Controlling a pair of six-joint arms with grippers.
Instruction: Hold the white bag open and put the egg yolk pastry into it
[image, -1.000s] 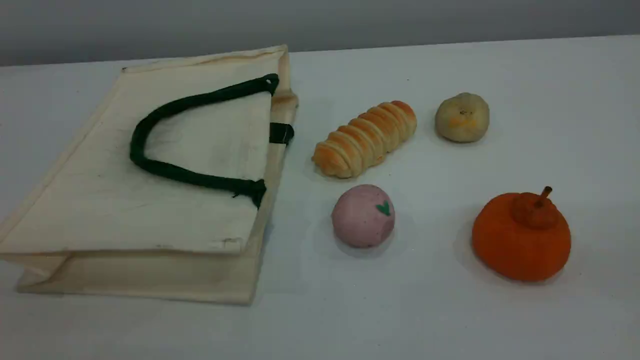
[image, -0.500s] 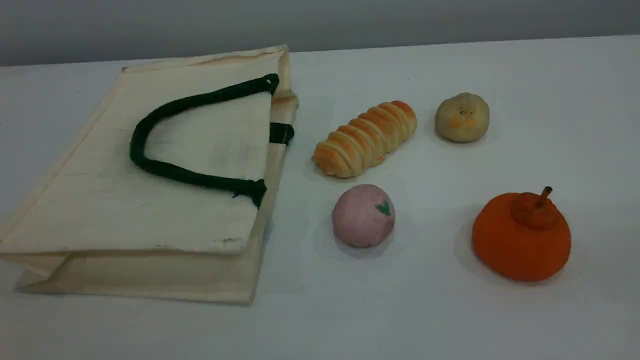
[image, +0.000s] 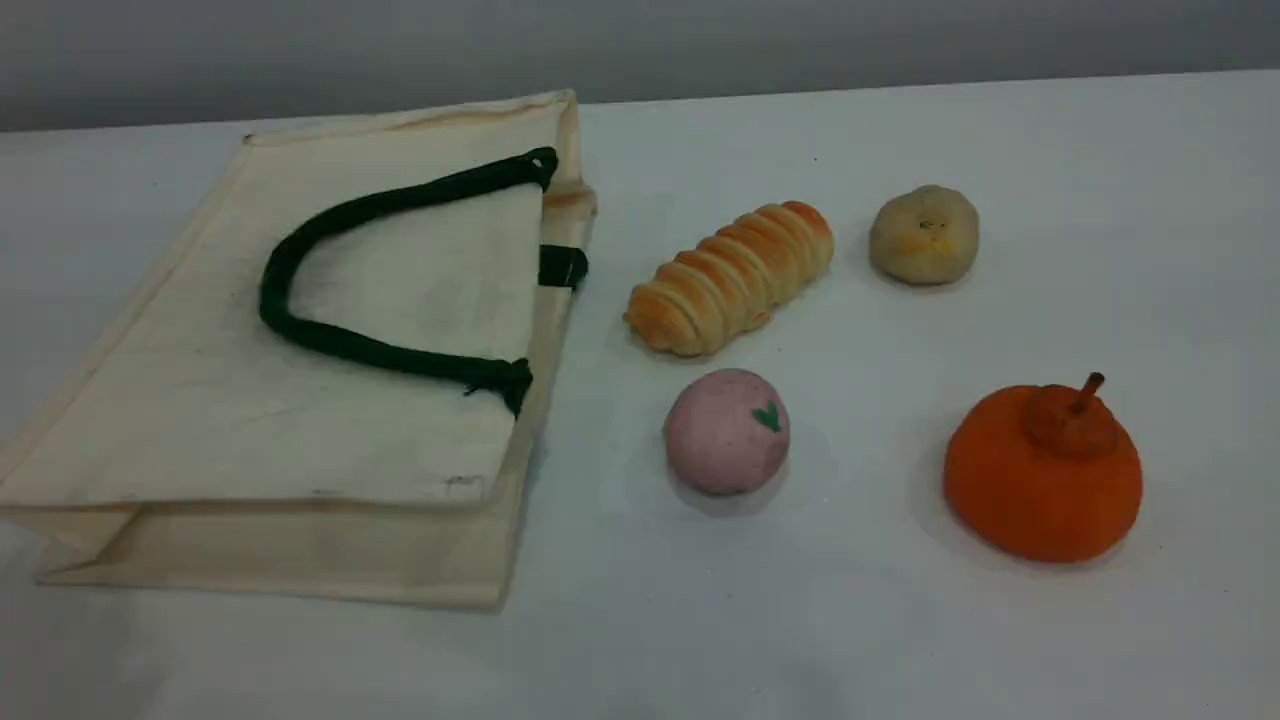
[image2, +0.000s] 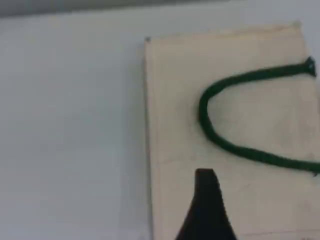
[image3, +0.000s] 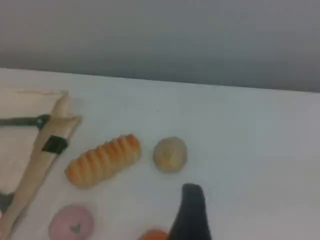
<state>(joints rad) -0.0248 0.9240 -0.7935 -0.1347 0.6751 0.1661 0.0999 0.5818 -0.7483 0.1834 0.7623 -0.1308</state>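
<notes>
The white bag (image: 250, 420) lies flat on the left of the table, its mouth toward the right and closed. Its dark green handle (image: 330, 340) is looped on top. The egg yolk pastry (image: 923, 236) sits at the far right, small, round and beige with a yellow patch. Neither arm shows in the scene view. In the left wrist view a black fingertip (image2: 205, 185) hangs above the bag (image2: 260, 200), near the handle (image2: 235, 147). The right wrist view has its fingertip (image3: 191, 200) above the table, just right of and nearer than the pastry (image3: 170, 154). Nothing is held.
A long ridged bread roll (image: 730, 278) lies between bag and pastry. In front of it sits a pink ball (image: 726, 431) with a green mark. An orange round fruit with a stem (image: 1043, 475) stands at the front right. A grey wall runs behind the table.
</notes>
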